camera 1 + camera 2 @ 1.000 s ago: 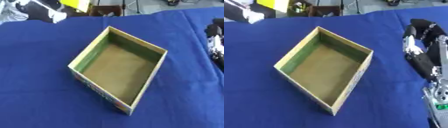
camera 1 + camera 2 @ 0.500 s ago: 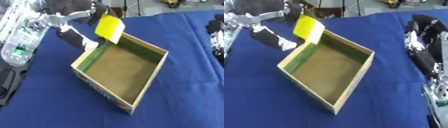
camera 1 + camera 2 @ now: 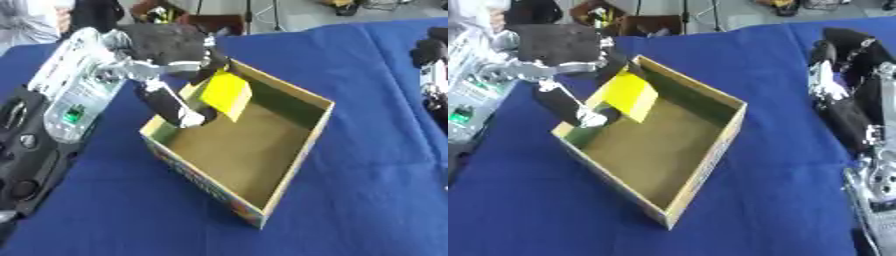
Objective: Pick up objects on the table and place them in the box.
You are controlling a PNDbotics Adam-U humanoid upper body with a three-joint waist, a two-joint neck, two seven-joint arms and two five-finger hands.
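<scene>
An open cardboard box (image 3: 313, 136) with green inner walls and a brown floor sits in the middle of the blue table. My left hand (image 3: 164, 46) reaches in from the upper left and is shut on a thick yellow piece (image 3: 226, 94). The piece hangs tilted just inside the box's far left corner, above the floor. The thumb (image 3: 169, 107) points down along the box's left wall. My right hand (image 3: 843, 89) rests open at the right edge, away from the box. Nothing else shows inside the box.
A blue cloth (image 3: 367, 200) covers the whole table around the box. Stands, cables and a person's sleeve (image 3: 26, 22) show beyond the far edge. My left forearm (image 3: 61, 100) crosses the table's left side.
My left arm has swung in from the upper left with the yellow piece. It went from above the box's far corner down to inside the rim. The right hand has stayed put.
</scene>
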